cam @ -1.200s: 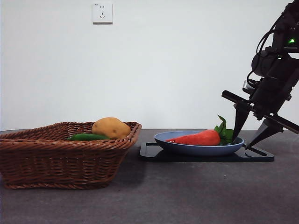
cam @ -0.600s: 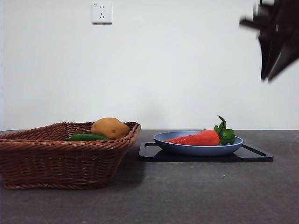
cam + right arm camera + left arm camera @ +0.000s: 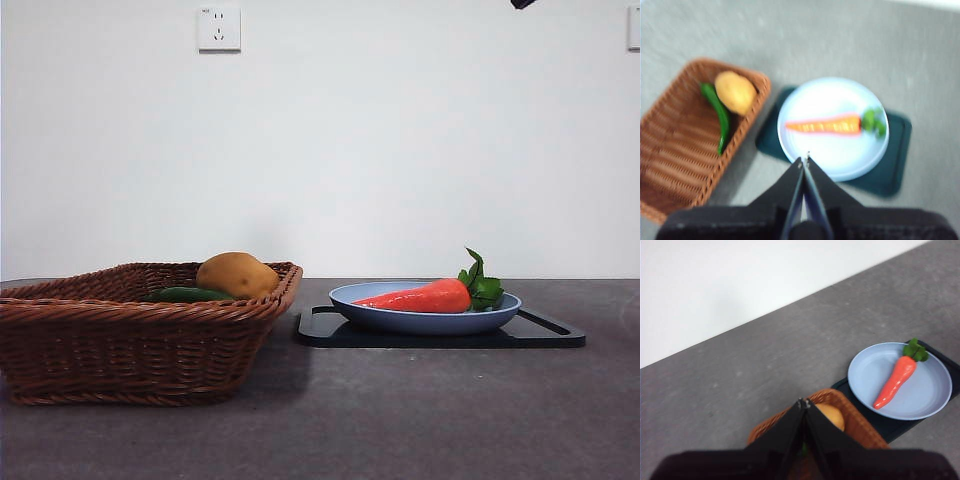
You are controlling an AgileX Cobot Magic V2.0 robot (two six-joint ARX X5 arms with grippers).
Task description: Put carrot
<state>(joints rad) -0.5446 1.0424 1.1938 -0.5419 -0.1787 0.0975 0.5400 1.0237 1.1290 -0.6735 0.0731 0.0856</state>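
- Nearest to where I am standing, the wicker basket (image 3: 140, 335) is sitting on the dark table (image 3: 420, 410), holding a yellow-brown potato (image 3: 237, 274) and a slim green pepper (image 3: 188, 294) lying side by side and touching.
- Just past the basket's corner, a black tray (image 3: 545, 333) is lying flat, carrying a blue plate (image 3: 425, 318).
- Resting on that plate is the carrot (image 3: 422, 296), lying on its side with its green leaves pointing away from the basket and its tip pointing toward it.
- High over all of this, the right gripper (image 3: 805, 161) is hanging with its two black jaws pressed together and nothing between them; the carrot is lying free on the plate well below and just beyond its tips, and the basket is sitting off to one side of it.
- Above the basket, the left gripper (image 3: 803, 404) is hanging too, jaws likewise meeting at the tips and empty; the potato is showing right under them, and the plate with the carrot is lying well apart to the side.
- Farthest back, a white wall (image 3: 400, 150) is carrying a socket (image 3: 219, 27).
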